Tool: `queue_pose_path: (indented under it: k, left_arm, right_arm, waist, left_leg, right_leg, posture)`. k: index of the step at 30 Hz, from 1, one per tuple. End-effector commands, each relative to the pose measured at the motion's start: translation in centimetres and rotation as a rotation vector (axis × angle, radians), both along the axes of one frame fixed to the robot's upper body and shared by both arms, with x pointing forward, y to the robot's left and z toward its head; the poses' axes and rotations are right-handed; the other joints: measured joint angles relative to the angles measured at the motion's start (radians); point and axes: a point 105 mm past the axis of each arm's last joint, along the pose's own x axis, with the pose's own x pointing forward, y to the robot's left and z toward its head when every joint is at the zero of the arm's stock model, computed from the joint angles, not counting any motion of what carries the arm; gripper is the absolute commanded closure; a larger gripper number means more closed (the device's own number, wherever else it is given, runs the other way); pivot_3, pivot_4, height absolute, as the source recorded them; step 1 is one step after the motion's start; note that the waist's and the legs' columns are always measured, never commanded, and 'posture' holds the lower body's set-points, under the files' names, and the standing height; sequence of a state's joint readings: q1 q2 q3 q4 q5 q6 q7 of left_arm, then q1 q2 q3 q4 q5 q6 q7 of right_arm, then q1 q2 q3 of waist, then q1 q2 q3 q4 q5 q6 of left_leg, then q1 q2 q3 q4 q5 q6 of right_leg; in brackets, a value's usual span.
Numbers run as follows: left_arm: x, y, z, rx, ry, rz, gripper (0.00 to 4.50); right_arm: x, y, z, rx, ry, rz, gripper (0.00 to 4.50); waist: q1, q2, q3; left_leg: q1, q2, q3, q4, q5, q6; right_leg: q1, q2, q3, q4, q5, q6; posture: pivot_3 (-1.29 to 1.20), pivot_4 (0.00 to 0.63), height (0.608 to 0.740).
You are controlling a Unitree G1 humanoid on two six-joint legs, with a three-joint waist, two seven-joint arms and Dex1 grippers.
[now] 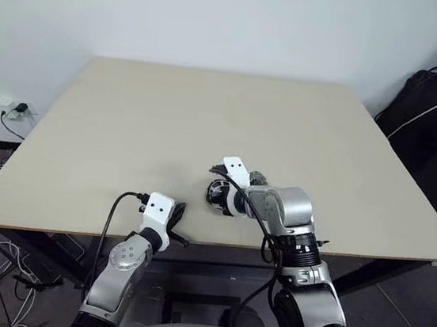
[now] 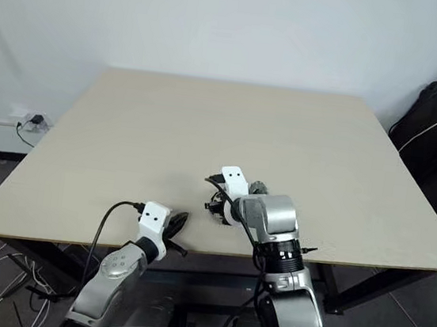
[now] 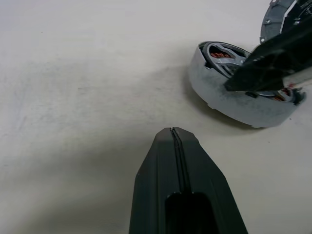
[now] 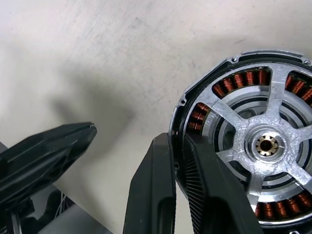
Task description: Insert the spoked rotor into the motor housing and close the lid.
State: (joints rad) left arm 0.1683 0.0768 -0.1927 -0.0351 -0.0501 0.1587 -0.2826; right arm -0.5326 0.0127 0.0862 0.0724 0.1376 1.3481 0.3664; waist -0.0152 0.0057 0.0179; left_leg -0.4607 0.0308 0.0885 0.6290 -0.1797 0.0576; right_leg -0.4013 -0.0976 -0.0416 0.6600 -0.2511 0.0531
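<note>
- The motor housing (image 4: pixel 253 146) is one round, shallow metal cup with a pale, slightly rough outer wall; it lies flat on the table (image 1: pixel 207 122), near the front edge and a little right of the middle.
- Inside it runs a ring of copper-brown windings (image 4: pixel 243 78), each a small ribbed coil, showing in the gaps between the spokes.
- The spoked rotor (image 4: pixel 268 144) sits in the housing — a silver wheel of grainy, matte metal with flat spokes going to a round hub, and a small brass-coloured hole in the centre. Six spokes are visible in the right wrist view; the rest of the wheel is cut off by the picture's edge.
- The lid (image 3: pixel 280 17) is seen in part in the left wrist view: a grey metal ring with small notches along the rim, standing tilted just behind the housing. How it is supported I cannot tell.
- The right gripper (image 4: pixel 179 161) has two black fingers, ribbed on the inner faces; they are nearly pressed together and are just starting to open at the thin rim of the housing.
- The left gripper (image 3: pixel 174 139) has its two smooth black fingers closed flat against each other, holding nothing — it hangs above the table near the front edge, apart from the housing.
- The table is one flat board, pale beige and matte.
</note>
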Motion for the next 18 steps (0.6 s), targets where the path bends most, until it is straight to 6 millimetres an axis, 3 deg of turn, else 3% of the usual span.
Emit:
queue_pose_path:
  k: [1,5,13,16,18]
  left_arm:
    - [0.5,-0.1,1.2,-0.014,-0.051,0.003,4.5]
    - [0.5,-0.1,1.2,-0.013,-0.051,0.001,4.5]
    - [0.5,-0.1,1.2,-0.013,-0.05,-0.002,4.5]
    - [0.5,-0.1,1.2,-0.012,-0.05,-0.001,4.5]
    - [0.6,-0.1,1.2,-0.012,-0.051,-0.002,4.5]
  right_arm:
    - [0.5,1.3,2.0,0.088,-0.067,0.013,3.5]
    - [0.2,2.8,3.7,0.171,-0.097,0.048,2.24]
    - [0.7,3.3,4.8,0.187,-0.171,0.076,2.24]
    - [0.7,3.3,4.3,0.162,-0.17,0.087,2.24]
    - [0.6,3.2,3.7,0.145,-0.158,0.085,1.89]
  waist:
    - [0.0,0.0,0.0]
    - [-0.005,0.0,0.0]
    - [-0.013,0.0,0.0]
    - [-0.013,0.0,0.0]
    - [-0.013,0.0,0.0]
  left_leg:
    - [0.0,0.0,0.0,-0.001,0.0,0.0]
    - [-0.002,0.001,0.001,-0.002,0.001,-0.001]
    - [-0.004,0.004,0.003,-0.002,0.002,-0.002]
    - [-0.004,0.005,0.003,-0.002,0.002,-0.002]
    - [-0.004,0.005,0.003,-0.002,0.002,-0.002]
  right_leg:
    - [-0.001,0.0,0.0,0.0,0.001,0.0]
    - [-0.005,0.001,0.0,0.0,0.002,-0.001]
    - [-0.007,0.004,0.001,-0.001,0.0,-0.004]
    - [-0.008,0.005,0.002,-0.002,-0.001,-0.004]
    - [-0.008,0.005,0.002,-0.002,-0.001,-0.005]
  posture:
    - [0.0,0.0,0.74]
    - [0.0,0.0,0.74]
    - [0.0,0.0,0.74]
    - [0.0,0.0,0.74]
    - [0.0,0.0,0.74]
